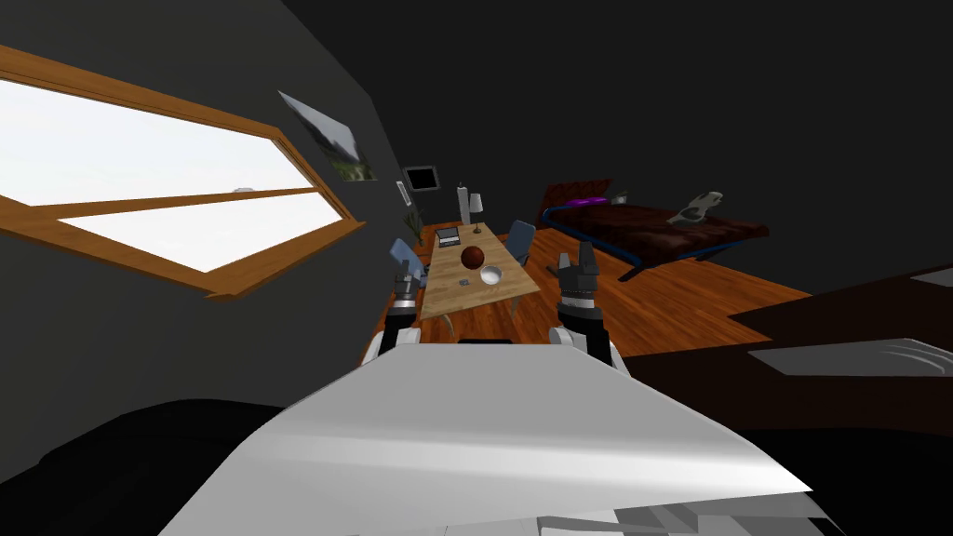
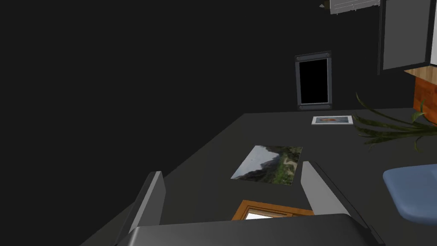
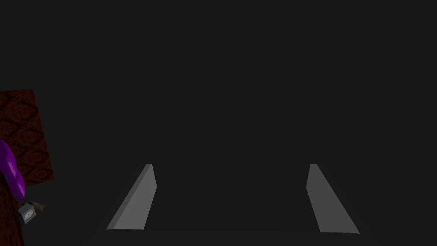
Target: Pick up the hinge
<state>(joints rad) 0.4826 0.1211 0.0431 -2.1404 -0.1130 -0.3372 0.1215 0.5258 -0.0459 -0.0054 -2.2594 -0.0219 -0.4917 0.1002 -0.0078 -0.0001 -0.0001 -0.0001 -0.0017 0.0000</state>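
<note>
A small grey flat piece, the hinge (image 1: 463,281), lies on the wooden table (image 1: 475,294) ahead of me, toward its near end and just left of a white bowl (image 1: 491,274). My left gripper (image 1: 405,268) (image 2: 231,171) hangs at the table's left side, short of the hinge, open and holding nothing. My right gripper (image 1: 577,256) (image 3: 230,165) is raised off the table's right side over the floor, also open and holding nothing. Both are well apart from the hinge.
On the table behind the hinge are a brown ball (image 1: 472,256), a laptop (image 1: 449,236) and a lamp (image 1: 476,205). Blue chairs (image 1: 406,253) (image 1: 519,239) flank the table. A bed (image 1: 651,228) stands at the right rear, and dark furniture (image 1: 838,316) is close on my right.
</note>
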